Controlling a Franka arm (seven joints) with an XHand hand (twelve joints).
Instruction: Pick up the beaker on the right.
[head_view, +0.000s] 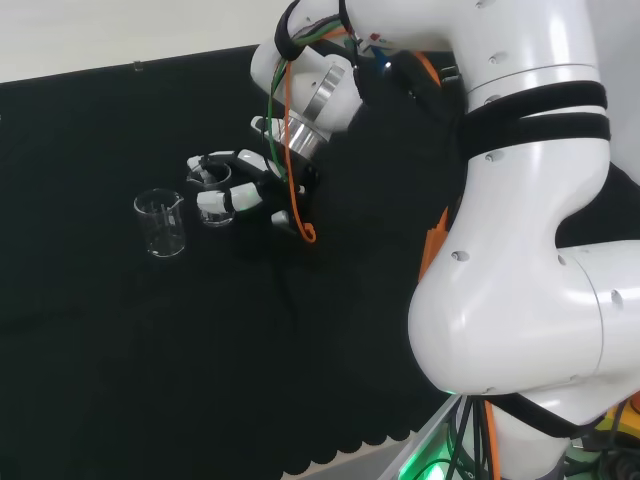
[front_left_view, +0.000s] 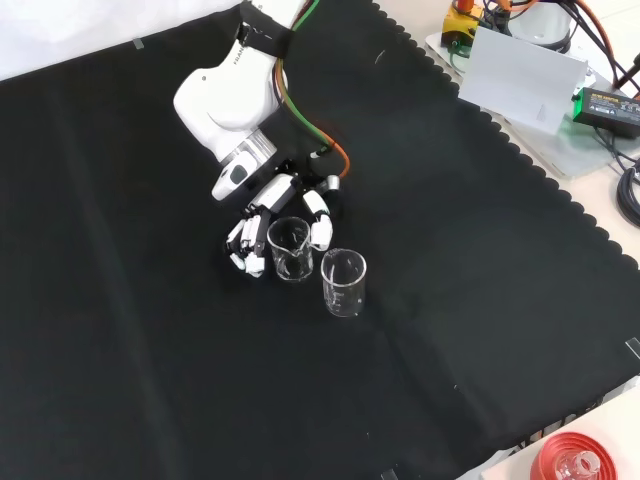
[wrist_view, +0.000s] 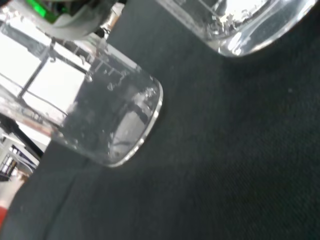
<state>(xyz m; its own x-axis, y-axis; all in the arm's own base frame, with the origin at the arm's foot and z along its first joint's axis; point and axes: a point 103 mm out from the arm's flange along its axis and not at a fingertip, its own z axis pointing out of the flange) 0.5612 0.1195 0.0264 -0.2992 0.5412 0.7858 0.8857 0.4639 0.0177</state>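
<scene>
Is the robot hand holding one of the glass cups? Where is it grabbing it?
Yes. The hand has its fingers and thumb curled round the sides of the nearer beaker.

Black cloth (front_left_view: 150, 330) is covering the tabletop, its edge scalloped. Two clear glass beakers (front_left_view: 290, 248) (front_left_view: 343, 283) are showing faint printed markings. The hand (front_left_view: 275, 225) is wearing black with white fingers (front_left_view: 319, 222); orange and green cables (front_left_view: 310, 125) are trailing from it.

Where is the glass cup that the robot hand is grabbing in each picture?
Head view: the beaker sits inside the robot hand, right of the free beaker.
Front view: the beaker sits between the fingers, upper left of the free beaker.
Wrist view: I cannot tell which glass it is.
Shared landmark: the free beaker.
</scene>
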